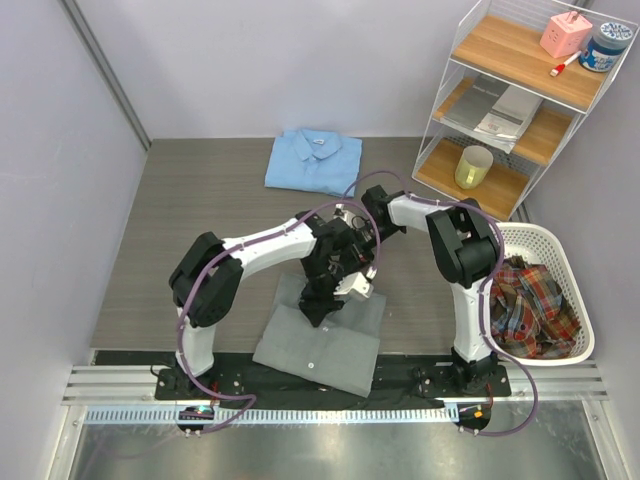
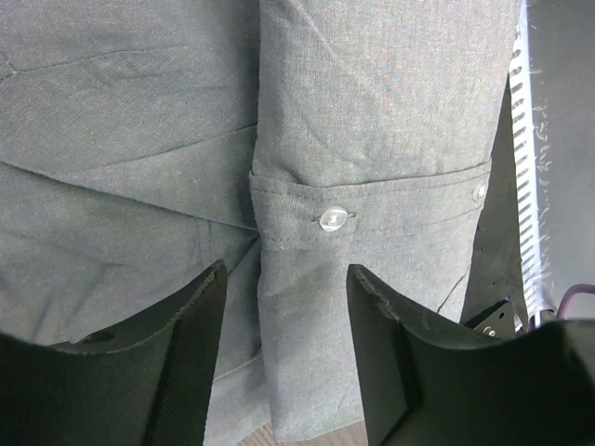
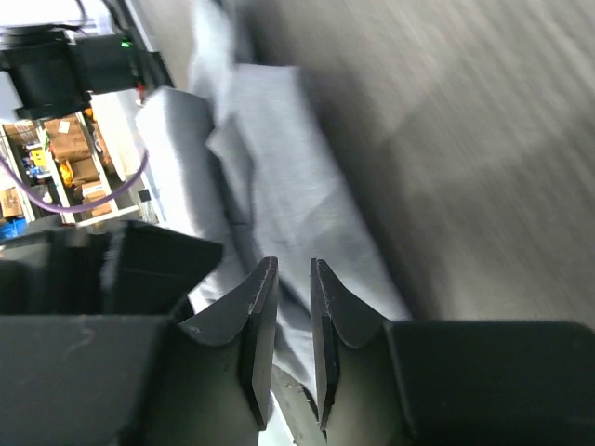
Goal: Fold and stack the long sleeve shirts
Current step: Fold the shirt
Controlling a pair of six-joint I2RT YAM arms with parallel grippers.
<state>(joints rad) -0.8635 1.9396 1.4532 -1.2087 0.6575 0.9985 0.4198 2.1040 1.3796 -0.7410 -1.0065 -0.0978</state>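
Grey shirt (image 1: 320, 345) lies part-folded at the near edge of the desk (image 1: 200, 200), its near hem over the black base strip. The body is folded over on itself, with the button placket facing up. Blue shirt (image 1: 312, 160) is already folded, collar up, at the far side and well apart from the grey one, so stacking is not yet done. Risks, as a judgement: nothing pins the folded-over body flap, so it may slide or spring back and undo the fold. Both arms crowd over the same patch, so one could snag a layer or bump the other. The hem at the edge could drag off if pulled toward the bases. The loose fold may also fall open on the carry across to the blue one. Left tool (image 2: 286, 274) is wide, with nothing between its jaws, hanging above the folded body and apparently not touching it. Right tool (image 3: 294, 265) is narrow, its jaws nearly together over grey cloth. The view is blurred, so I cannot tell if any cloth is pinched. Basket (image 1: 560, 250) with plaid clothes sits at right.
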